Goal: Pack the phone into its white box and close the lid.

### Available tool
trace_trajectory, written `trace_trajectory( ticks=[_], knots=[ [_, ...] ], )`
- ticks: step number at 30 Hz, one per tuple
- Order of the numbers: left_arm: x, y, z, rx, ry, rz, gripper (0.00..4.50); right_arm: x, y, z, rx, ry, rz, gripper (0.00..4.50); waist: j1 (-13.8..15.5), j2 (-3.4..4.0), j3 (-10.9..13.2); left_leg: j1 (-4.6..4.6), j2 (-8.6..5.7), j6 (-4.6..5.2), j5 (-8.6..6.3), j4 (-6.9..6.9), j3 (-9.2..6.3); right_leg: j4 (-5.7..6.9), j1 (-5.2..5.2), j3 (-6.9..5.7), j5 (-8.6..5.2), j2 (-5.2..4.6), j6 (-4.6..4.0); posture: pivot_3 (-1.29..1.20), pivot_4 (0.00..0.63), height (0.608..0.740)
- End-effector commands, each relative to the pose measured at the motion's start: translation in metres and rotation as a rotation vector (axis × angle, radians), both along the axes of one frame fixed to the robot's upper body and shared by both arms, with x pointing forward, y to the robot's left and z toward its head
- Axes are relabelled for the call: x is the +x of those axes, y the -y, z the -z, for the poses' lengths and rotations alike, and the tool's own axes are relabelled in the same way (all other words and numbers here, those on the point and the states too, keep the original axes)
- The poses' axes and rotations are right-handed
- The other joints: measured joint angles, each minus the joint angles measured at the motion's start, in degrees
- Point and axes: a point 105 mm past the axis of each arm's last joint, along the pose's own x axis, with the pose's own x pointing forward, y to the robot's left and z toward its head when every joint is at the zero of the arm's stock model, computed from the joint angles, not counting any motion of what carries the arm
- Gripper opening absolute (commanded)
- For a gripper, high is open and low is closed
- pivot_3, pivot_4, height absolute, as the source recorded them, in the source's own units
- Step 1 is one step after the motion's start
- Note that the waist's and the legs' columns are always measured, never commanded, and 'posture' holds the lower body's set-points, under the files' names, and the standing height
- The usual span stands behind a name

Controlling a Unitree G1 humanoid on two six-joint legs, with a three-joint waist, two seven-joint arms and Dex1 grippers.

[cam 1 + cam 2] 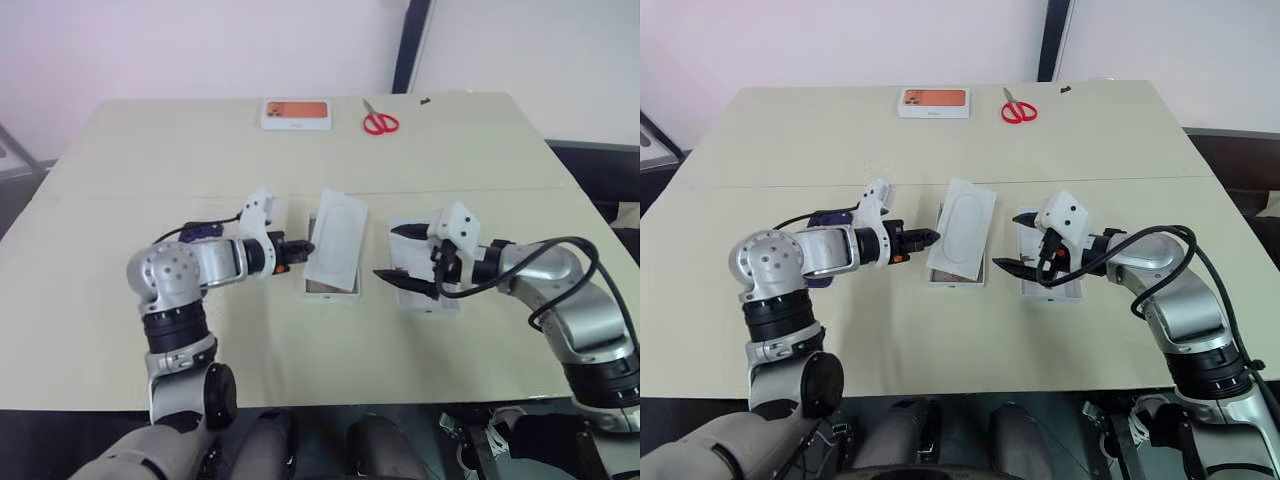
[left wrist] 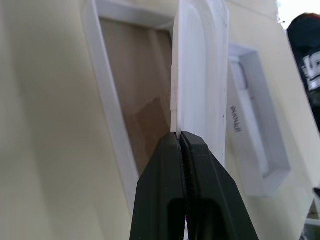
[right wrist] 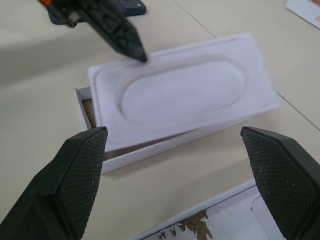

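White cardboard pieces lie on the beige table (image 1: 1090,150) before me. My left gripper (image 1: 930,237) has its two black fingers pressed together, their tips at the near edge of a thin white insert (image 1: 962,228) with an oval hollow; I cannot tell whether they pinch that edge or only touch it. This insert lies askew on top of the open box base, which sits with its tan-brown inside showing. My right gripper (image 1: 399,254) hovers with its fingers spread wide above the upturned white lid (image 1: 1052,288), just to the right of the box base, empty inside apart from small marks. The phone (image 1: 825,222), dark blue, lies on the table behind my left forearm, well apart from the box. Far back rest red scissors (image 1: 1018,108) and a white box with an orange picture (image 1: 934,102).
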Motion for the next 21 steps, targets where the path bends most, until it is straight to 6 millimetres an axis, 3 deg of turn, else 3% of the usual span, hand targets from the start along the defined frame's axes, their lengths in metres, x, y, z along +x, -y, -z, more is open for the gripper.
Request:
trace_trajectory(
  ticks=[1,4,8,10,12,15,17,21],
  knots=[
    [-0.004,0.001,-0.011,0.002,0.044,0.032,1.34,-0.002,-0.006,-0.011,0.010,0.049,-0.026,4.50,0.0,0.00,0.0,0.00,0.00,0.00,0.00,0.00,0.00,0.00,0.00,0.00,0.00,0.00,0.00,0.00,0.150,0.740],
    [-0.005,-0.006,-0.018,-0.006,0.063,0.034,2.85,0.000,-0.009,-0.012,0.013,0.056,-0.028,4.50,0.0,0.00,0.0,0.00,0.00,0.00,0.00,0.03,0.00,0.00,0.01,0.00,0.00,0.00,0.00,0.00,0.150,0.740],
    [-0.006,-0.024,-0.036,-0.021,0.122,0.039,2.85,0.012,-0.014,-0.014,0.002,0.087,0.012,4.50,-0.4,0.01,0.0,0.01,0.00,-0.01,0.01,0.01,0.00,0.03,-0.04,0.03,0.00,0.03,0.00,0.00,0.150,0.740],
    [-0.007,-0.038,-0.050,0.004,0.196,0.024,2.92,0.020,-0.019,-0.013,-0.015,0.085,0.029,3.95,-0.3,0.01,0.0,0.01,0.00,-0.02,0.01,0.02,-0.01,0.04,-0.05,0.02,0.00,0.03,0.00,0.00,0.150,0.740],
    [-0.008,-0.057,-0.058,0.137,0.314,0.002,2.92,0.028,-0.028,-0.011,-0.037,0.085,0.037,3.08,-0.5,0.01,0.0,-0.01,0.00,-0.02,0.01,0.02,-0.01,0.04,-0.07,0.03,0.00,0.03,0.00,0.00,0.150,0.740],
    [-0.010,-0.081,-0.048,0.416,0.481,0.017,2.92,0.043,-0.041,-0.010,-0.076,0.089,0.072,1.51,-0.7,0.06,0.0,0.06,-0.02,-0.10,0.05,-0.24,0.02,-0.01,-0.12,0.10,0.00,0.01,0.00,0.00,0.150,0.740],
    [-0.016,-0.088,-0.043,0.506,0.592,0.078,2.92,0.053,-0.051,-0.011,-0.101,0.105,0.096,0.53,-0.6,0.12,-0.1,0.15,-0.02,-0.18,0.10,-0.43,0.06,-0.09,-0.12,0.17,0.00,0.02,-0.01,0.00,0.150,0.740],
    [-0.030,-0.095,-0.032,0.549,0.754,0.189,2.92,0.068,-0.073,-0.007,-0.197,0.127,0.103,0.53,-0.1,0.07,0.0,0.06,-0.02,-0.19,0.10,-0.42,0.02,-0.12,-0.18,0.12,-0.01,-0.01,-0.03,0.00,0.150,0.740]
  ],
)
